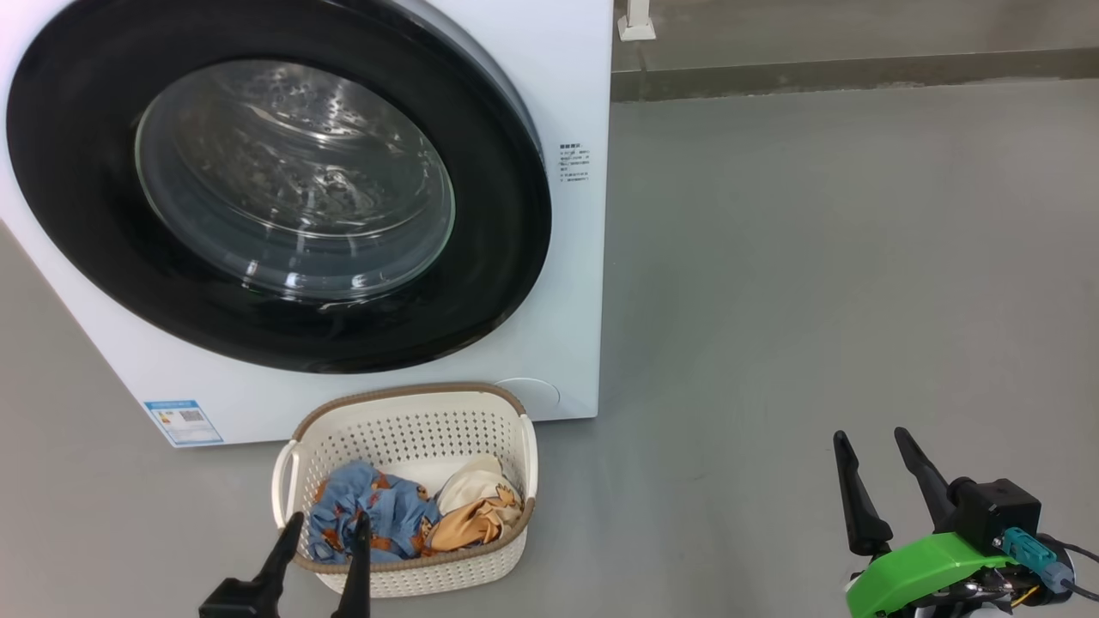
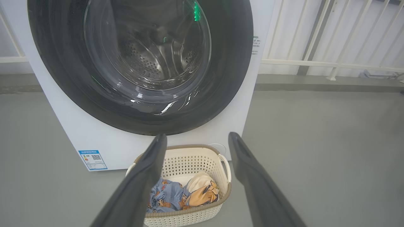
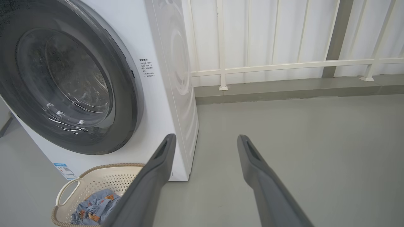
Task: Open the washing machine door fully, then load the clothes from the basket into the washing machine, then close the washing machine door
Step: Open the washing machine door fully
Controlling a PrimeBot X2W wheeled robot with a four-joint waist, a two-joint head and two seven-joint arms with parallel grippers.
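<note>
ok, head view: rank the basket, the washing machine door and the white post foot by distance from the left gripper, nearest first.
From the left gripper, jaws open:
1. basket: just ahead of the fingertips, on the floor.
2. washing machine door: beyond the basket, higher up on the machine front, shut.
3. white post foot: far back and to the right, past the machine's side.

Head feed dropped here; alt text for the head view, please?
A white washing machine, door shut, with a basket of clothes on the floor before it. The left gripper, open, is low left by the basket; the right gripper, open, is low right.
</note>
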